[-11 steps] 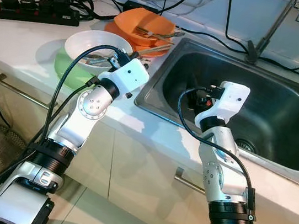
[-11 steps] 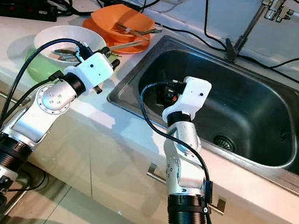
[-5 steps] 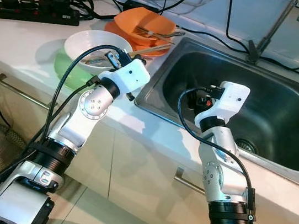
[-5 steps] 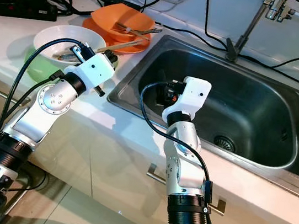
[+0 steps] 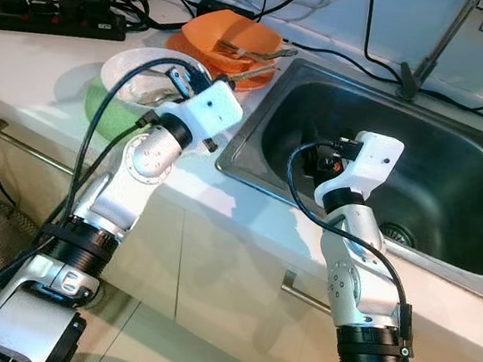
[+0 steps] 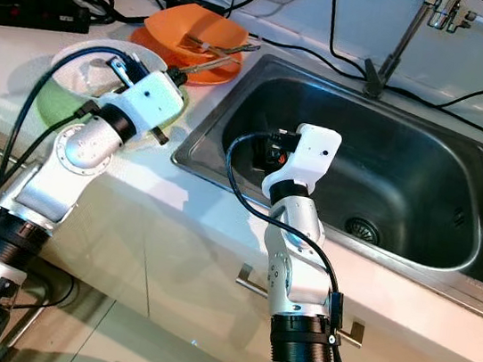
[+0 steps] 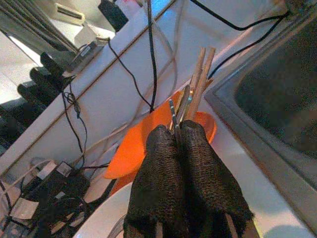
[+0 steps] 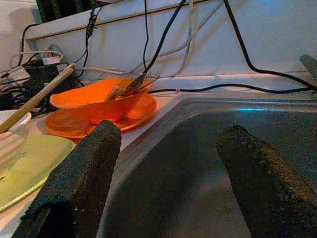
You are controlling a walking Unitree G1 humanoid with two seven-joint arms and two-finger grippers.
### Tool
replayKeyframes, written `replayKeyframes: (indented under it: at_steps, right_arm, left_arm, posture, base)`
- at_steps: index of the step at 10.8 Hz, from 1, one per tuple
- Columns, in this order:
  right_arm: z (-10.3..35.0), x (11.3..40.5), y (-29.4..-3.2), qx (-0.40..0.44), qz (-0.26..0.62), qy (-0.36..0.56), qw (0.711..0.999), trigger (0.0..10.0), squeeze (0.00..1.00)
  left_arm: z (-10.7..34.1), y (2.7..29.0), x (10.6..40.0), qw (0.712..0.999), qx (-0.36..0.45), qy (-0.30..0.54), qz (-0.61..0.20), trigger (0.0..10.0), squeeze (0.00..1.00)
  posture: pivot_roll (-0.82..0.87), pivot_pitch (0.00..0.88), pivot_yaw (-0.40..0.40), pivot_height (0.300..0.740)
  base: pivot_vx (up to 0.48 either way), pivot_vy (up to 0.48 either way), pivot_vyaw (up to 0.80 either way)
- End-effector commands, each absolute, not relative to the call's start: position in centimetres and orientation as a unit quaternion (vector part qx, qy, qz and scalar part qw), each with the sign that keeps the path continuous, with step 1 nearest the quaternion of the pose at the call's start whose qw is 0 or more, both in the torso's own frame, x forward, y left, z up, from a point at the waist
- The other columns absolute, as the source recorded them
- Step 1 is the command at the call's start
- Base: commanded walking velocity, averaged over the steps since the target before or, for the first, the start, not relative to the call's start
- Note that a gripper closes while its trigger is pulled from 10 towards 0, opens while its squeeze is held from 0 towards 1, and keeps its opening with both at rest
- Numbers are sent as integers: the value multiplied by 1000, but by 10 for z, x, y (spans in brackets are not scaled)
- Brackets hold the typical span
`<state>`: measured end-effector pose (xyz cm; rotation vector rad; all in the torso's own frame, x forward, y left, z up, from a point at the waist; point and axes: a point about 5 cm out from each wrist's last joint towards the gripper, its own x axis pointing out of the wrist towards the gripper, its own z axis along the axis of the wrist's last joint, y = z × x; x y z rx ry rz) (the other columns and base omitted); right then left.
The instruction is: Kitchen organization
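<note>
While the left hand (image 7: 178, 148) clenches a bundle of wooden chopsticks (image 7: 200, 74) and metal cutlery above the white bowl (image 5: 131, 71) on the counter (image 5: 33, 62) — beside the orange bowl (image 5: 230, 35) — the right hand (image 8: 166, 168) hangs released over the sink (image 5: 458, 175).

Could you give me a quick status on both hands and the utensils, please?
Left hand shut on chopsticks, by the orange bowl. Right hand open, empty, over the sink. Nothing in the way.

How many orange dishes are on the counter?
2. An orange bowl sits on an orange plate, left of the sink, behind the white bowl. More could be hidden underneath.
</note>
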<state>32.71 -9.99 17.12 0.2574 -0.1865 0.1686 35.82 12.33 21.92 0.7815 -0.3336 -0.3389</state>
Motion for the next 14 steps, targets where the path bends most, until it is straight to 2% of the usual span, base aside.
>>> replayKeyframes:
  at_steps: [1,3,5,8,11,12,13,14]
  right_arm:
    - [165,326,-102,129,81,-80,985,10000,0]
    - [165,326,-101,129,82,-79,985,10000,0]
    - [165,327,-101,130,83,-79,985,10000,0]
    - [164,327,-100,128,85,-77,985,10000,0]
    - [163,327,-100,126,85,-75,986,10000,0]
    - [163,327,-100,125,85,-74,986,10000,0]
    - [163,327,-99,125,86,-74,986,10000,0]
    - [163,327,-99,125,86,-74,986,10000,0]
  left_arm:
    - [229,122,357,896,373,-175,-165,10000,0]
    - [251,124,356,881,397,-211,-146,10000,0]
    - [253,125,355,877,404,-203,-160,10000,0]
    - [231,120,351,881,391,-164,-211,10000,0]
    - [228,122,347,878,394,-156,-222,10000,0]
    - [228,126,347,875,403,-153,-220,10000,235]
    - [228,126,347,873,409,-154,-217,10000,1000]
    - [228,125,347,870,415,-155,-215,10000,545]
  posture:
    - [-71,50,-89,740]
    - [-70,49,-91,740]
    - [-70,49,-91,740]
    - [-66,46,-93,740]
    - [-68,48,-93,740]
    - [-66,50,-94,740]
    - [-66,50,-94,740]
    - [-66,50,-94,740]
  base:
    - [0,0,0]
    - [0,0,0]
    - [0,0,0]
    - [0,0,0]
    - [0,0,0]
    - [0,0,0]
    - [0,0,0]
    - [0,0,0]
